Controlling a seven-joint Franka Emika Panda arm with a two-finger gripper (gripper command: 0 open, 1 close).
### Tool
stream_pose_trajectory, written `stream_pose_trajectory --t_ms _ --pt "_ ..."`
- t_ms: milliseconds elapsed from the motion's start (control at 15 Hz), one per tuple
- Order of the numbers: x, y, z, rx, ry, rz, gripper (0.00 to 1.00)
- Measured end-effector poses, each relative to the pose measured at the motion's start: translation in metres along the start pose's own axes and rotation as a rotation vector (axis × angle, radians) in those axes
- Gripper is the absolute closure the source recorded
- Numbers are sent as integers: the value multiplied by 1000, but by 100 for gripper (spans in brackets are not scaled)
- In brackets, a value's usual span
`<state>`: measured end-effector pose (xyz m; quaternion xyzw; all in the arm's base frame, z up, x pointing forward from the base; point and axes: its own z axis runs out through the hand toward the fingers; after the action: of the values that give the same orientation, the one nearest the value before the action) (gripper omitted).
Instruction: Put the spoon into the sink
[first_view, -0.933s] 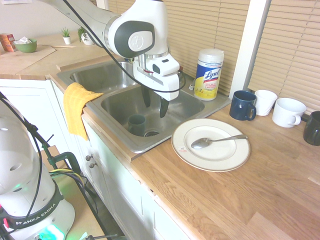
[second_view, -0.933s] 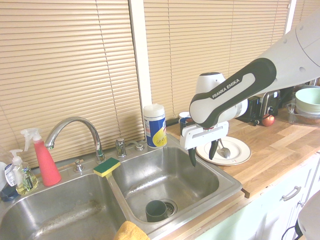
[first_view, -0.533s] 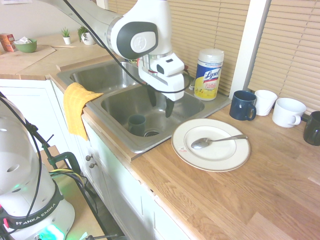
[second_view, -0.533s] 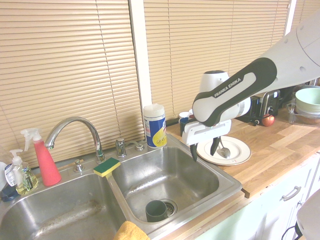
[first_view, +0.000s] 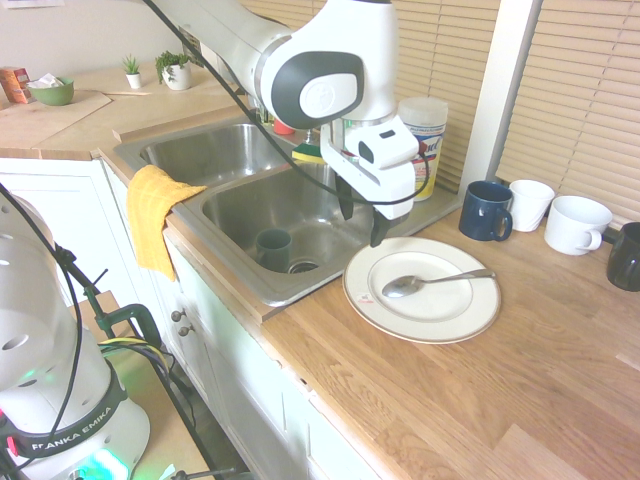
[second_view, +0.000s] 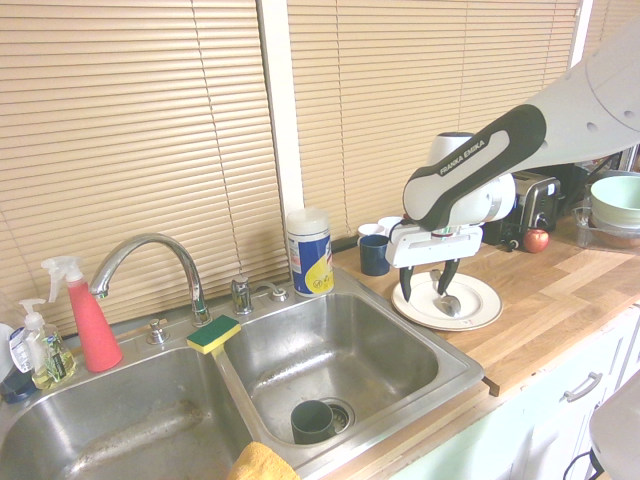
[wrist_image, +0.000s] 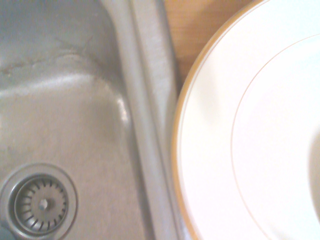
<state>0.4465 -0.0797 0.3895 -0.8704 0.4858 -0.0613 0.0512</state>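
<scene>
The silver spoon (first_view: 420, 283) (second_view: 447, 302) lies on a white plate (first_view: 385, 300) (second_view: 482, 312) on the wooden counter, right of the sink. The steel two-basin sink (first_view: 230, 205) (second_view: 340, 350) has a curved faucet (second_view: 150, 255). My gripper (first_view: 361, 217) (second_view: 424, 286) hangs open and holds nothing, over the sink's right rim at the plate's near edge, a short way left of the spoon's bowl. The wrist view shows the sink's rim (wrist_image: 145, 125), the drain (wrist_image: 40, 202) and the plate's edge (wrist_image: 210, 150); only the edge of the spoon's bowl shows at that view's right border.
A dark cup (first_view: 273, 248) (second_view: 312, 421) stands in the right basin. A yellow cloth (first_view: 152, 215) hangs over the sink's front. A wipes canister (first_view: 420, 145), a blue mug (first_view: 486, 210) and white mugs (first_view: 575, 224) stand behind the plate. A sponge (second_view: 213, 334) and a spray bottle (second_view: 85, 320) sit by the faucet.
The arm has swung from over the right basin toward the plate, bringing the open gripper to the basin's right rim. The spoon has not moved.
</scene>
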Motion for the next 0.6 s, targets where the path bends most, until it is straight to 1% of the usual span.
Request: stream_pose_trajectory --t_ms 200,400,600 --pt "21 9 5 10 11 41 0" --pt "56 21 12 19 33 102 0" --pt "81 27 24 26 37 134 0"
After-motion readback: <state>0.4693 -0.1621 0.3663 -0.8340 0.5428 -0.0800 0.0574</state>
